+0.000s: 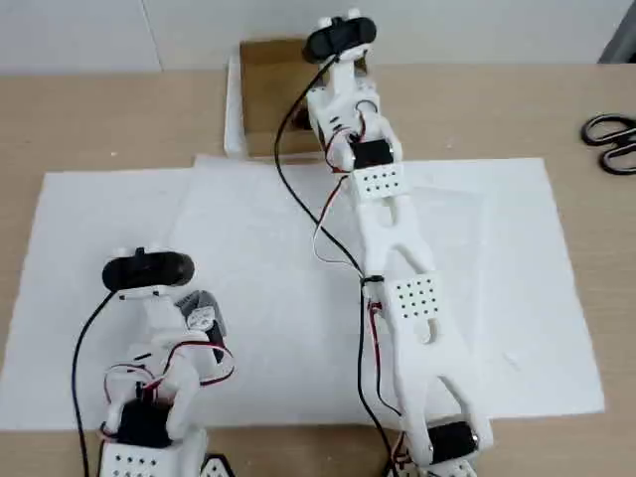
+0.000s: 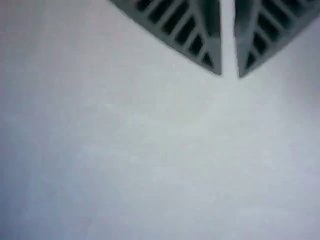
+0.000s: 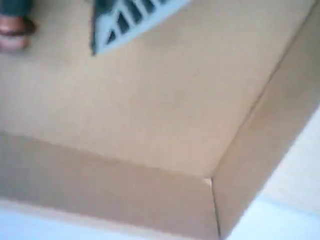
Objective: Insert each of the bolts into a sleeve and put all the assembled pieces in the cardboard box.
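The cardboard box (image 1: 263, 99) stands at the table's far edge, and my right gripper (image 1: 340, 62) hangs over it on the outstretched arm. In the right wrist view one grey ribbed finger (image 3: 117, 22) is above the box floor (image 3: 165, 100), with bare floor beside its inner edge, so the jaws stand open. A small brown and dark teal piece (image 3: 12, 30) lies on the floor at the picture's edge; what it is I cannot tell. My left gripper (image 1: 204, 316) (image 2: 229, 70) points down at the white sheet (image 2: 150, 160) near the front left, shut with nothing in it.
A large white sheet (image 1: 298, 268) covers the table's middle. Scissors (image 1: 611, 139) lie at the far right on the bare wood. The box's inner wall (image 3: 100, 190) and corner rise close under my right wrist. Cables trail along both arms.
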`<state>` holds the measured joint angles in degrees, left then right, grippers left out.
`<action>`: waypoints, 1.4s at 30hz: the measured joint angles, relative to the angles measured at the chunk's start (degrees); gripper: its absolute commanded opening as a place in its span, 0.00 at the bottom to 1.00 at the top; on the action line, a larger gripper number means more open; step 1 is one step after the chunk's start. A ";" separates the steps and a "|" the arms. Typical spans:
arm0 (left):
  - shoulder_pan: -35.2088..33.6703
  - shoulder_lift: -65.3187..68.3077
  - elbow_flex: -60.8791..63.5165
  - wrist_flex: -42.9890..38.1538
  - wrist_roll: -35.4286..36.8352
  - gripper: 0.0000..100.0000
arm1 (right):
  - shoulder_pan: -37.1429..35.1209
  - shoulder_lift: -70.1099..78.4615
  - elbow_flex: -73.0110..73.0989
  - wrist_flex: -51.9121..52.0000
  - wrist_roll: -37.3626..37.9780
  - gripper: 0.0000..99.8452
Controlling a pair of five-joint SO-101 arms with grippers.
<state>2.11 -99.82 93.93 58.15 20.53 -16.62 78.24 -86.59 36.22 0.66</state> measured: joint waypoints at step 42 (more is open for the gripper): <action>0.00 0.00 0.00 0.00 0.00 0.01 | 3.96 -34.29 -7.21 58.11 -2.02 0.20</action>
<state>2.11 -99.82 93.93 58.15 20.53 -12.66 43.96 -93.80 94.33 -1.36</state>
